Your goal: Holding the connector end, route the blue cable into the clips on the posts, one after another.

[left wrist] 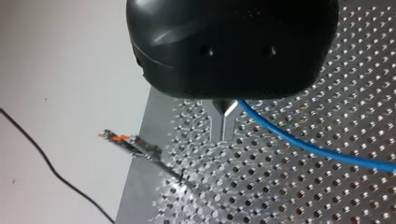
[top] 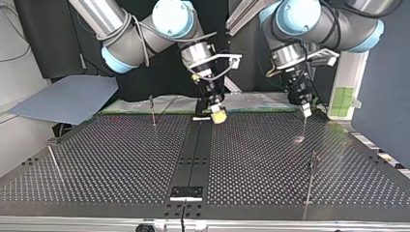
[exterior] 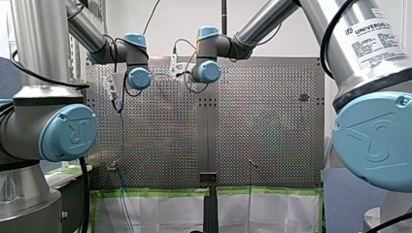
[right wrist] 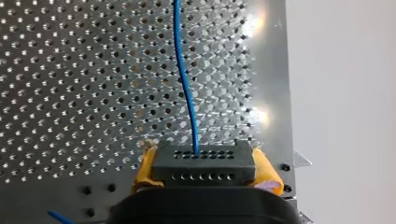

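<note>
Blue cable running past left jaws | connector in right jaws

Not much to read here. In the front view, up around 1 o'clock, the right arm has a white sticker headed "UNIVERSAL ROBOTS". The fine print under it is too small to make out. Over at 9 o'clock, the left arm's big blue joint cap has an embossed UR logo.
</note>
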